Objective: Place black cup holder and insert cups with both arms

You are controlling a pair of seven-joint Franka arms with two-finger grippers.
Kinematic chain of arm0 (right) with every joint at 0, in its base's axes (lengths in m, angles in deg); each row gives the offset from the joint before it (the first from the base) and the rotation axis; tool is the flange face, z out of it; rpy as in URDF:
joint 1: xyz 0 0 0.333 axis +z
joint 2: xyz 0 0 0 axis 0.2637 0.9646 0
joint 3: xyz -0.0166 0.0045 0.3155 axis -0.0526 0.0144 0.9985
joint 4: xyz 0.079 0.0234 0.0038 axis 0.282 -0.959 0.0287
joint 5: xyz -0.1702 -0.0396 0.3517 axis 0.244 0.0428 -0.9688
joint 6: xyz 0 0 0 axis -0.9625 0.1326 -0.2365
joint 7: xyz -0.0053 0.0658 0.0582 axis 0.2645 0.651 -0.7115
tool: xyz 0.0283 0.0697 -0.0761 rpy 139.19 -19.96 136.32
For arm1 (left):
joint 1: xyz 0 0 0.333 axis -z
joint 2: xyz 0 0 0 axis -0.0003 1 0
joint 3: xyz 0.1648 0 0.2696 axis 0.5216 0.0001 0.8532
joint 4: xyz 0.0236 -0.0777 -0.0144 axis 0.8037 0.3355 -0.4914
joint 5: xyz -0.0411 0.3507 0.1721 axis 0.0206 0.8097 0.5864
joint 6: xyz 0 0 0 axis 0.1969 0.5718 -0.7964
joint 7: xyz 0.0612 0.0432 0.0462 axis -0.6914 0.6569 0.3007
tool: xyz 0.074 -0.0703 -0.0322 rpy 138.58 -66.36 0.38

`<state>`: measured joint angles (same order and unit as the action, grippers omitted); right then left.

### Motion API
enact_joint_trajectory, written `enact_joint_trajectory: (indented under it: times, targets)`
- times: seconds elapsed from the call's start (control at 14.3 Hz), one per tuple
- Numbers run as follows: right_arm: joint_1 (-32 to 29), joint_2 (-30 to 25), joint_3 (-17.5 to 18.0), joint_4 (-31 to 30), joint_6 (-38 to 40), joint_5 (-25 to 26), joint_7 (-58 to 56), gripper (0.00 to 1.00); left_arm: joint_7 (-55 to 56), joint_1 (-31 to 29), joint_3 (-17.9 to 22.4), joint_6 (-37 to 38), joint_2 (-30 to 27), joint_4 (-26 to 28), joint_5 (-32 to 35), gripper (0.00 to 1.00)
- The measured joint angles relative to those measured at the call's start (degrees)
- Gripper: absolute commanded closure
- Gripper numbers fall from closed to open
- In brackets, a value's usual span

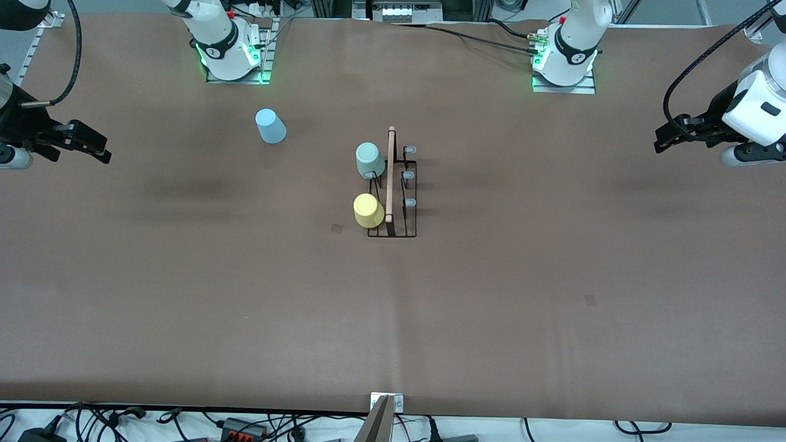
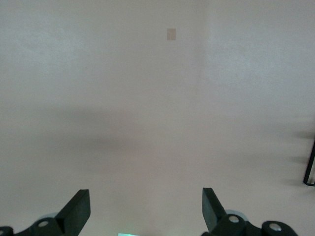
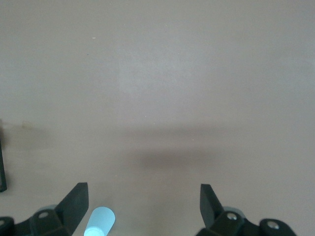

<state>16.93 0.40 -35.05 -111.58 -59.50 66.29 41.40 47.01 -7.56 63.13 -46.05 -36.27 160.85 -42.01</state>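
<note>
Both pincers, left (image 2: 142, 211) and right (image 3: 142, 209), gaping over bare table; rack (image 1: 393, 184) whole only in front view.

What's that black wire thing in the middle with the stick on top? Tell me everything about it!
The black cup holder is a thin black wire rack standing on the brown table, about midway between the two arms' ends. A light wooden rod runs along its top, and short pale-tipped prongs stick out from it. On its side toward the right arm's end, a mint green cup and a yellow cup hang upside down. The prongs on its side toward the left arm's end are bare. No gripper touches it.
</note>
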Motion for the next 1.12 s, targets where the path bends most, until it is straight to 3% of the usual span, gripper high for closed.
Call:
enact_joint_trajectory:
  times: [1.12]
  targets:
    - [-0.1,-0.1,0.2,0.0,-0.2,0.0,0.0,0.00,0.0,-0.9,0.3,0.0,0.1,0.0,0.0,0.00]
